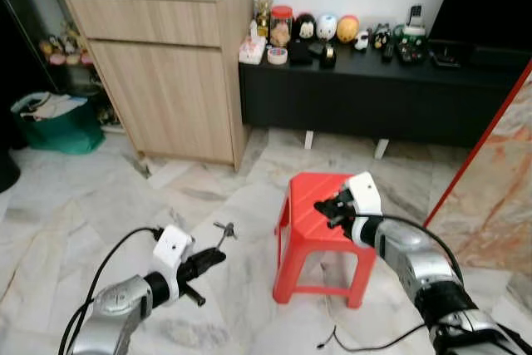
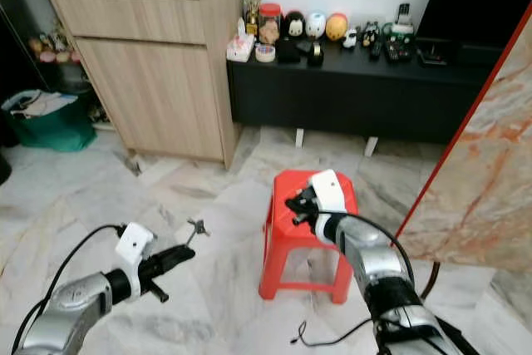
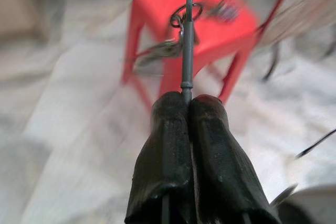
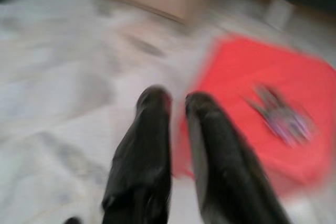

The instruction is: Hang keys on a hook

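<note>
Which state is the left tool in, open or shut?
Shut. In the left wrist view the left tool has its two black fingers pressed together, clamping a thin grey rod whose tip carries a ring.

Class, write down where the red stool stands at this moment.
In the left eye view the red stool stands on the marble floor, right of centre, under the right gripper and before the black cabinet.

Marble floor [image 1: 83, 230], wooden cabinet [image 1: 166, 81], seemingly black sideboard [image 1: 374, 97].
</note>
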